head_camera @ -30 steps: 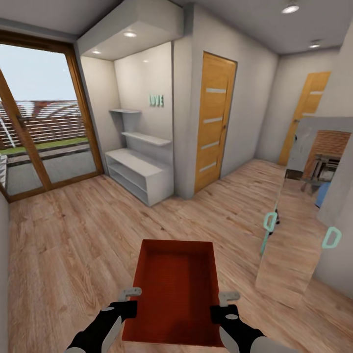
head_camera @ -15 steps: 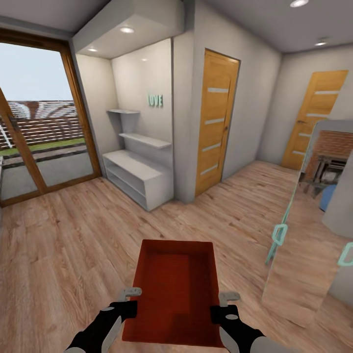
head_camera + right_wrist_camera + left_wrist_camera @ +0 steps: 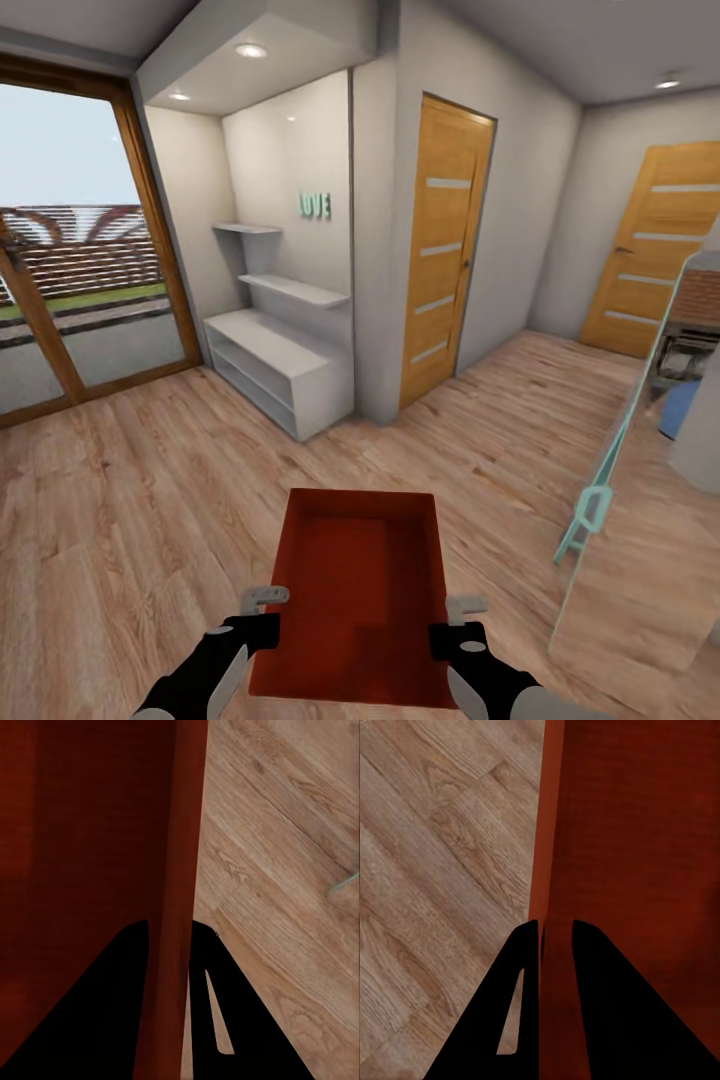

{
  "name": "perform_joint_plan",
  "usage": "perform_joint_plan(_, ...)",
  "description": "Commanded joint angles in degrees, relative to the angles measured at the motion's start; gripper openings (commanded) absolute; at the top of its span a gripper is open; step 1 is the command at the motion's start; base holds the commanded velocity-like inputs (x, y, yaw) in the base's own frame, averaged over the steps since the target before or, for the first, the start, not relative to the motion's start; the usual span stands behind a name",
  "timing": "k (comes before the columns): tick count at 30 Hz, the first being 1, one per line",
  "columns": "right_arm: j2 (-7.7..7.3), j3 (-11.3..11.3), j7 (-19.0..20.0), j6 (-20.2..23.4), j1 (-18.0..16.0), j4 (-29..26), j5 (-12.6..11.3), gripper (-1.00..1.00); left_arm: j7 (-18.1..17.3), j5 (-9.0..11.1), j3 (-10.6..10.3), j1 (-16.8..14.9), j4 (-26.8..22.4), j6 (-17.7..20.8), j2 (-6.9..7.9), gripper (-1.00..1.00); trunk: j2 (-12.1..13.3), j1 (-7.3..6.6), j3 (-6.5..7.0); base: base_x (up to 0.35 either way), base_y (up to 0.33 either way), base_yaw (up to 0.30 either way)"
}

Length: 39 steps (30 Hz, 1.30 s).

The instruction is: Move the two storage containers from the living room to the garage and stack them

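Your left gripper and right gripper each clamp a side wall of the storage container, its long axis pointing straight ahead.

Left pincer clamped astride the orange-red container wall, above light wood planks.

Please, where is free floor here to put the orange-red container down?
Wood-plank floor lies bare between the glass patio door and the white low shelf unit, ahead of the orange-red rectangular container. Another bare strip runs toward the far wooden door. The right side is tighter, beside the leaning mirror panel.
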Motion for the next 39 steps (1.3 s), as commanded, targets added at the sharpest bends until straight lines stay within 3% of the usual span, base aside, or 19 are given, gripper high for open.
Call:
perform_joint_plan(1, -0.28, 0.7, -0.4, -0.3, -0.1, 1.2, -1.4, -1.00, 0.6, -0.7, -0.5, 0.0, -0.3, 0.4, 0.10, -1.00, -0.1, 0.07, -0.12, 0.324, 0.000, 0.000)
perform_joint_plan(24, -0.32, 0.7, -0.5, -0.4, -0.1, 1.1, -1.4, -1.00, 0.6, -0.7, -0.5, 0.0, -0.3, 0.5, 0.10, -1.00, -0.1, 0.07, -0.12, 0.324, 0.000, -0.006)
perform_joint_plan(39, -0.28, 0.7, -0.5, -0.3, -0.1, 1.1, -1.4, -1.00, 0.6, -0.7, -0.5, 0.0, -0.3, 0.6, 0.10, -1.00, -0.1, 0.07, -0.12, 0.324, 0.000, -0.264)
